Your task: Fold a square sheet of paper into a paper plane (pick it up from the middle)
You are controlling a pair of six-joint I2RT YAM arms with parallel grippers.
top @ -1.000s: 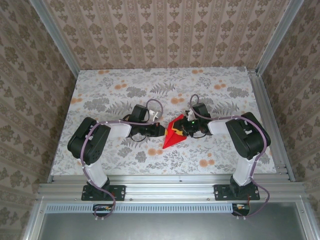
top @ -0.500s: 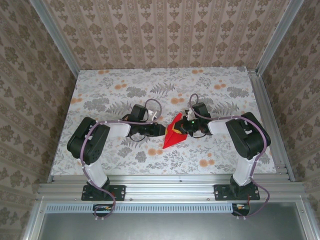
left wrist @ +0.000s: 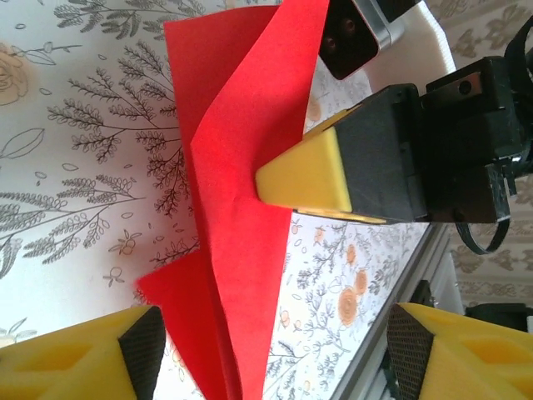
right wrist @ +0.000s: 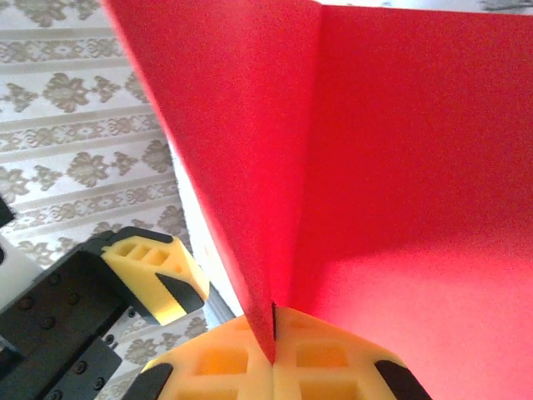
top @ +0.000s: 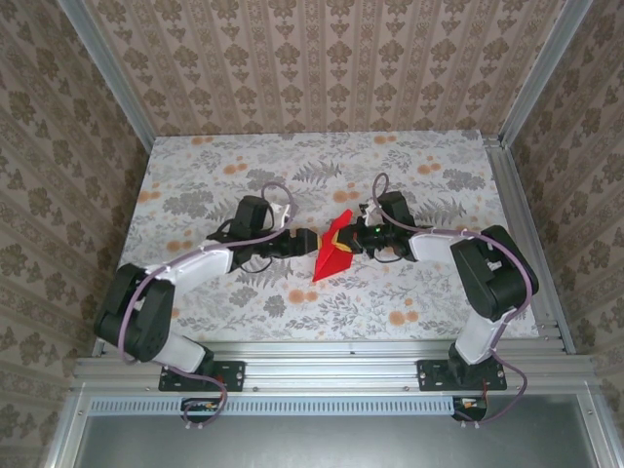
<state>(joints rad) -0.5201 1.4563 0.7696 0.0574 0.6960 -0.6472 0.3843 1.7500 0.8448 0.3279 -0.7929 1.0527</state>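
while right jaws pinch it, one red paper plane (top: pixel 329 261), left jaws apart

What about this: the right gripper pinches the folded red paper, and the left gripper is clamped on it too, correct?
Not quite. The right gripper does pinch the folded red paper, but the left gripper is open, its fingers spread wide, as the left wrist view shows.

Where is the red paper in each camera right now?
Top camera: red paper in the middle of the picture.
Left wrist: paper in the centre, running top to bottom.
Right wrist: paper across the top and right.
Shared landmark: the yellow-tipped right hand, shut on the paper.
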